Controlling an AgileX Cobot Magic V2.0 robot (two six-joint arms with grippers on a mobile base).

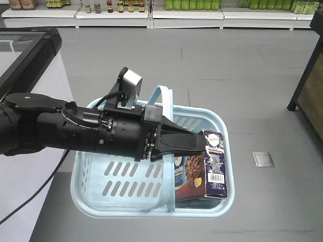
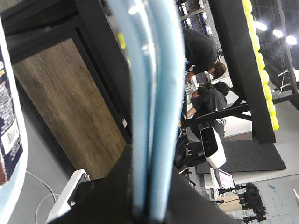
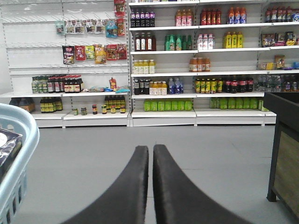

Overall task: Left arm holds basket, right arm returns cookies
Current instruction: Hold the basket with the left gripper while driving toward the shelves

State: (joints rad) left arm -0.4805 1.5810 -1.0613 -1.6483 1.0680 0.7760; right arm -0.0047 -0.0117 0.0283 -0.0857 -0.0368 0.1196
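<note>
Left pincer (image 1: pixel 203 144) is clamped on the handle of the basket (image 1: pixel 126 210), cookies (image 1: pixel 215 166) stand inside at its right end beneath that pincer's tip, right pincer (image 3: pixel 152 149) is closed and empty; risk: reaching for them may strike tip or handle and swing the basket.

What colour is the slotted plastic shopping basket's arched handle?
Light blue arched handle; exterior front-facing view shows it best.

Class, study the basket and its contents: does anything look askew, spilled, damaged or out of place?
Only mildly: the cookies stand on end at the right end of the basket, tilted and staying within its rim. Nothing looks spilled or damaged.
</note>
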